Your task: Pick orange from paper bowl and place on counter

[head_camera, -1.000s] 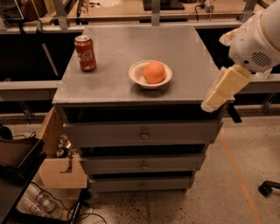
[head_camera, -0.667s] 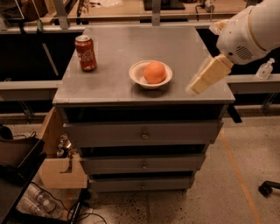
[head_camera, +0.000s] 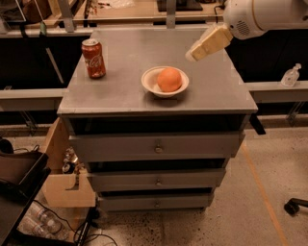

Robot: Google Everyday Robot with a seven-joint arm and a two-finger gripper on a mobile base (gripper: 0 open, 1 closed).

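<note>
From my station I see the orange [head_camera: 169, 79] sitting in the paper bowl [head_camera: 150, 86]. It fills most of the bowl and rises well above the rolled rim. The bowl stands on the grey metal surface [head_camera: 130, 48], a little right of centre and towards the front edge.

The hand [head_camera: 193, 54] hangs over the right rear part of the surface, beyond the bowl and to its right in my view. It is apart from both the orange and the bowl. It shows to me as one cream wedge pointing down and left towards the bowl, and I cannot tell whether it is apart or together. The white arm [head_camera: 260, 17] carrying it comes in from the top right corner.

A red soda can [head_camera: 93, 58] stands upright near the left edge of the surface, well apart from the bowl. Below the surface, the cabinet shows three grey drawer fronts [head_camera: 156, 144]. A light wooden workbench [head_camera: 130, 10] runs behind the cabinet, and a small clear bottle [head_camera: 290, 76] sits on a ledge off to the right.
</note>
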